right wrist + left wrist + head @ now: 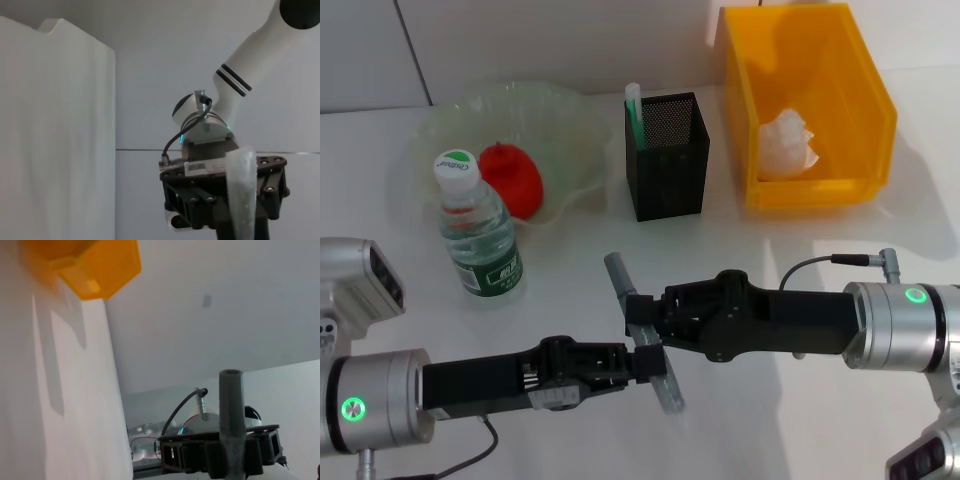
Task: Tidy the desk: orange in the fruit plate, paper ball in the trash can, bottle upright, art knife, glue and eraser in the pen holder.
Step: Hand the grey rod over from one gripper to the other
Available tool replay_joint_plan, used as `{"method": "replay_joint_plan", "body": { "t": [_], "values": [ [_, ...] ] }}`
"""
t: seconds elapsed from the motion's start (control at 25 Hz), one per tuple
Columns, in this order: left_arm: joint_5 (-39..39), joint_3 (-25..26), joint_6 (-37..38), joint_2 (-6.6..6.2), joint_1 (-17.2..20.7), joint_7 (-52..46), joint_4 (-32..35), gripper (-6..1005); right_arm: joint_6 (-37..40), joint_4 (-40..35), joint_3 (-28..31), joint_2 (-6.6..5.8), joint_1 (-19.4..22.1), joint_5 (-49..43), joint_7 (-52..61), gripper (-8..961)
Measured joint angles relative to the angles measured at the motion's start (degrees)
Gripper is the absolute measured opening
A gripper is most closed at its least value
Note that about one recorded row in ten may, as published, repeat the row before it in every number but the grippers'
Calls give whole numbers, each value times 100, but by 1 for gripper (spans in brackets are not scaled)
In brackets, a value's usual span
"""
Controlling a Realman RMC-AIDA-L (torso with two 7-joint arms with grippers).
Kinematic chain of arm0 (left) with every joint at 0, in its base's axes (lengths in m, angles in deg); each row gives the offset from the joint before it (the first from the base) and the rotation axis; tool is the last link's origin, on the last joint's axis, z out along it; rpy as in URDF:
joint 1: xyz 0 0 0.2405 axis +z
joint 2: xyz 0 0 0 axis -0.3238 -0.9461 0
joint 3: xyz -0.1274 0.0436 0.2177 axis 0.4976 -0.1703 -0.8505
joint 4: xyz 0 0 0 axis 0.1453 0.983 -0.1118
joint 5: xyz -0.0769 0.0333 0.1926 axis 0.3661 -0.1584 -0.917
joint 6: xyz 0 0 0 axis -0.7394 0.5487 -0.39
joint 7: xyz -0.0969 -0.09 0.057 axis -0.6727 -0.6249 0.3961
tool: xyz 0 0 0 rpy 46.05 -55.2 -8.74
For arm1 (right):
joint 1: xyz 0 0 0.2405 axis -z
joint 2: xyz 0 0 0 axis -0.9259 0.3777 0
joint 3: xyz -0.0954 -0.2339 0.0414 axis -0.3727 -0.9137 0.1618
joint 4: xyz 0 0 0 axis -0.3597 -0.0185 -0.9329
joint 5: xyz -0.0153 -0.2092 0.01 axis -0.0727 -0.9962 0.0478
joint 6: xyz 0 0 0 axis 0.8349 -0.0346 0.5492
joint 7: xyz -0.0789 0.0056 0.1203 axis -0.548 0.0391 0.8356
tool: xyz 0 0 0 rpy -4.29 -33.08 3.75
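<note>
The grey art knife (642, 333) hangs tilted above the table, held by my left gripper. My left gripper (646, 363) is shut on its lower part and my right gripper (640, 316) is closing on its middle. The knife's grey end (231, 410) shows in the left wrist view, its pale end (243, 192) in the right wrist view. The orange (511, 179) lies in the fruit plate (570, 125). The bottle (479, 226) stands upright. The paper ball (788, 144) sits in the trash can (865, 95). A green-white glue stick (633, 113) pokes out of the pen holder (668, 157). The eraser is out of view.
The bottle stands just in front of the fruit plate at the left. The pen holder is between the plate and the trash can, behind the two grippers. A white wall closes off the back of the table.
</note>
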Motion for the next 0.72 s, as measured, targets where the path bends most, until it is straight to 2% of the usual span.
{"method": "replay_joint_plan", "body": {
  "t": [0.28,0.72],
  "values": [
    [41,-23,28,15,-9,33,1,138,-83,18,1,0,-80,-17,-44,141],
    [160,-52,1,24,-11,200,-11,193,-138,12,23,2,-73,11,-76,141]
  ]
}}
